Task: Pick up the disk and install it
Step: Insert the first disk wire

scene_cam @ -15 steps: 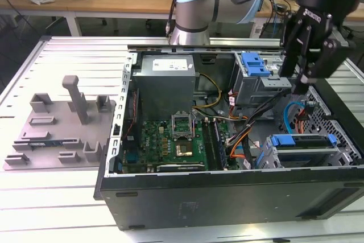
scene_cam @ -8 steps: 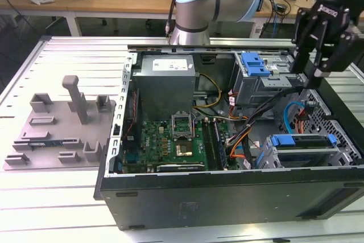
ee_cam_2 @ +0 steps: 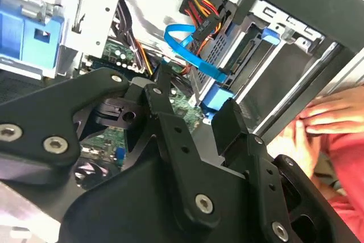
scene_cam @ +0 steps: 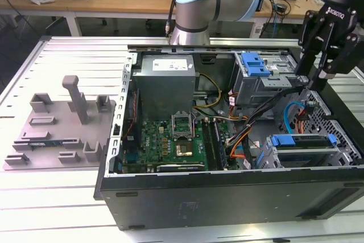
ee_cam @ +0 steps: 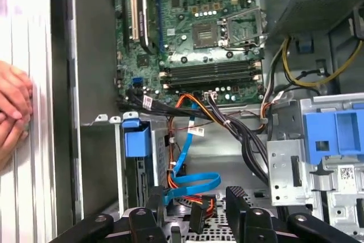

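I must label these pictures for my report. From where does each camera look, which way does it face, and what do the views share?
Exterior view: off the arm, above the table, looking down into the open computer case; the arm and open gripper show.
First wrist view: on the wrist, looking past the fingers onto the motherboard.
Second wrist view: on the wrist, looking past the fingers toward the drive bay.
Shared: both wrist views show the blue cable and a person's hand.
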{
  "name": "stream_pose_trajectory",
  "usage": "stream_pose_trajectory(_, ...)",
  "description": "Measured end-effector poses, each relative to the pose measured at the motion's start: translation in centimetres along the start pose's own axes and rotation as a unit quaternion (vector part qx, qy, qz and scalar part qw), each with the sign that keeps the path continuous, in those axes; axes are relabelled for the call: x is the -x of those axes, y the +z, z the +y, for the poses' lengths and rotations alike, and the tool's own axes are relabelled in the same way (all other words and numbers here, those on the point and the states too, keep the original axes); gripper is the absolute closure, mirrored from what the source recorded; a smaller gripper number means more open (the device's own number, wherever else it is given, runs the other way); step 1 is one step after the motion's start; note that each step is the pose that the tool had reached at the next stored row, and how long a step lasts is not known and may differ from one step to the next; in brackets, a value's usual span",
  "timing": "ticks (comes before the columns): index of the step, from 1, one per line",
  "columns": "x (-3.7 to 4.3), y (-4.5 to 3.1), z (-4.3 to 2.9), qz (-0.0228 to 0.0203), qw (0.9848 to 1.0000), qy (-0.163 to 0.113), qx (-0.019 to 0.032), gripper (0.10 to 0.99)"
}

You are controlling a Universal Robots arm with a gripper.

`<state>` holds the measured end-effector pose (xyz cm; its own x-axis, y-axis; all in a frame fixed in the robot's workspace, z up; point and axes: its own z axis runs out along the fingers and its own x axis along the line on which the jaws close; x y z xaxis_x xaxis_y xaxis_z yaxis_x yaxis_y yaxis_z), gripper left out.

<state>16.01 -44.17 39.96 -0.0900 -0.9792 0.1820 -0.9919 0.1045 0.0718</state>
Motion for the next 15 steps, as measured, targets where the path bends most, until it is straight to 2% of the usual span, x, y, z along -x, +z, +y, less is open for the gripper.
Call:
stream_pose_trajectory(3, 0.05, 0.10, -0.18, 0.0023, 0.9999, 0.010, -0.0030, 0.522)
stream_pose_trajectory(5, 0.06, 0.12, -0.33, 0.0050, 0.9999, 0.013, -0.0083, 0.522)
stream_pose_trajectory(8, 0.11, 0.13, -0.72, 0.0093, 0.9996, 0.016, -0.0197, 0.522)
stream_pose_trajectory(11, 0.16, 0.21, -1.04, 0.0131, 0.9991, 0.023, -0.0340, 0.522)
stream_pose_trajectory(13, 0.19, 0.37, -1.09, 0.0132, 0.9989, 0.028, -0.0364, 0.522)
stream_pose_trajectory(15, 0.27, 1.02, -1.47, 0.0130, 0.9987, 0.035, -0.0353, 0.522)
